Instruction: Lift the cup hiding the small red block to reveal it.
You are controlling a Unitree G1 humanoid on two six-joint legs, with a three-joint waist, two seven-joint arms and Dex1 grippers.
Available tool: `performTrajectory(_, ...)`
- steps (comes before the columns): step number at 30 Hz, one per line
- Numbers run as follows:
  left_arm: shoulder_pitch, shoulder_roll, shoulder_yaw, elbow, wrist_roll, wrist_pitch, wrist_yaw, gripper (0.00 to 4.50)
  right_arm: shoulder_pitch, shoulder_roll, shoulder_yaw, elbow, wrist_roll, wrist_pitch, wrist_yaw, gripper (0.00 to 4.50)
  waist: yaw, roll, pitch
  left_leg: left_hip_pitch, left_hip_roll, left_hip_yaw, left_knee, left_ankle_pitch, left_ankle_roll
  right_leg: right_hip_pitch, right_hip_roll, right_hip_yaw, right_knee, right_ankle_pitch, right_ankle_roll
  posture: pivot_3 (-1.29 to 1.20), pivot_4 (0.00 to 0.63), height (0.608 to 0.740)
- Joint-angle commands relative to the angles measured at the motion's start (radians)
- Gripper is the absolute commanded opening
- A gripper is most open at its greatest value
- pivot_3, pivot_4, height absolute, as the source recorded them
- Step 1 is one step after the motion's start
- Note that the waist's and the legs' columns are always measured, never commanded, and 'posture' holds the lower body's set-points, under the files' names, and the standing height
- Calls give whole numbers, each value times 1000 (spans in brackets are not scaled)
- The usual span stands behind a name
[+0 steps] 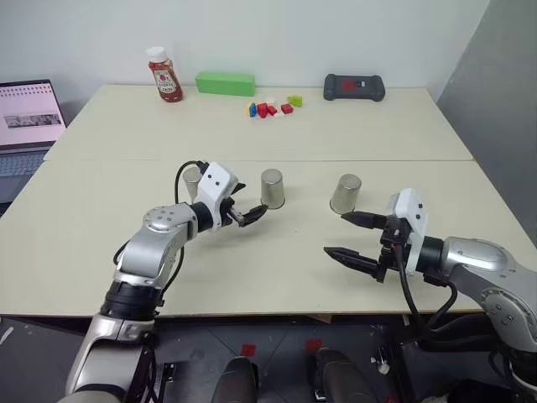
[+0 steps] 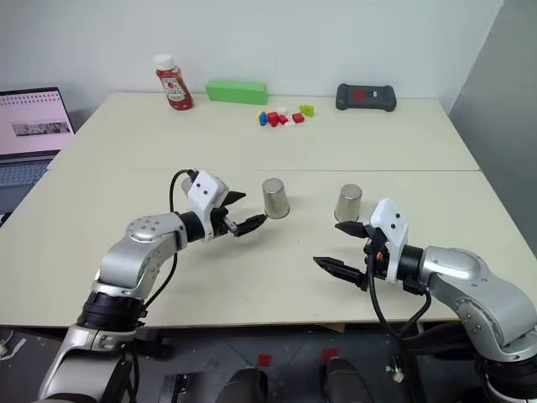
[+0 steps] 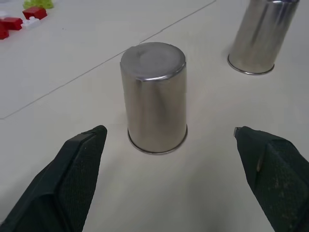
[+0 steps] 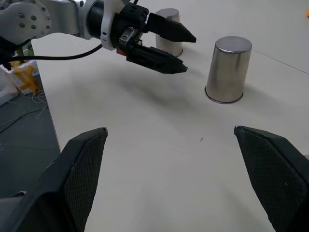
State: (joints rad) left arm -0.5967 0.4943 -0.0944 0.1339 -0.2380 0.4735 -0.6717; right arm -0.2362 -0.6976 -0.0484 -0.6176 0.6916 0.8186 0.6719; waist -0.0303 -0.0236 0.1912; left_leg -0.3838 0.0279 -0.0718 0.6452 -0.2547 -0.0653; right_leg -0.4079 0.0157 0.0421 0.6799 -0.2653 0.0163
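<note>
- On the big pale table three shiny metal cups stand upside down in a row.
- The middle cup is the one the left gripper points at. It stands on the table, just past the gripper's fingertips.
- The left gripper's two black fingers are spread wide apart. They hold nothing and are not touching the cup.
- In the left wrist view the middle cup sits right between the two black fingers, a little way ahead of them.
- The left cup peeks out from behind the left gripper's white wrist.
- The right cup stands near the right gripper, just beyond its upper finger.
- The right gripper is spread wide too, with nothing in it. It hangs a little above the table and touches no cup.
- The small red block cannot be seen, so I cannot tell which cup covers it.
- At the far side of the table lie some little toy bricks in red, blue, yellow, white and green.
- Behind them lies a long green box, with a red sauce bottle to its left.
- A black gadget lies at the far right.
- A laptop is open by the table's left edge.
</note>
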Motion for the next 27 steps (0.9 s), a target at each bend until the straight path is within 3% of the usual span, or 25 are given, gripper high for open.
performTrajectory(1, -80, -43, -2, 84, 27, -49, 7, 4500, 8, -5, -40, -65, 37, 10, -20, 4470, 0, 0, 0, 0, 0, 0, 0, 0, 0, 0, 0, 0, 0, 0, 0, 0, 150, 740)
performTrajectory(22, -348, -202, -18, 544, 137, -206, -22, 4500, -10, 6, -43, -113, 80, 39, -89, 4470, -1, 0, 0, -1, -1, 0, 0, 0, 0, 0, 0, 0, -1, 0, 0, 0, 150, 740)
performTrajectory(27, -381, -220, -8, 618, 148, -242, -11, 3562, -5, 13, -45, -124, 92, 41, -110, 4500, -1, 0, 0, -1, -1, 0, 0, 0, 0, 0, 0, 0, 0, 0, 0, 0, 150, 740)
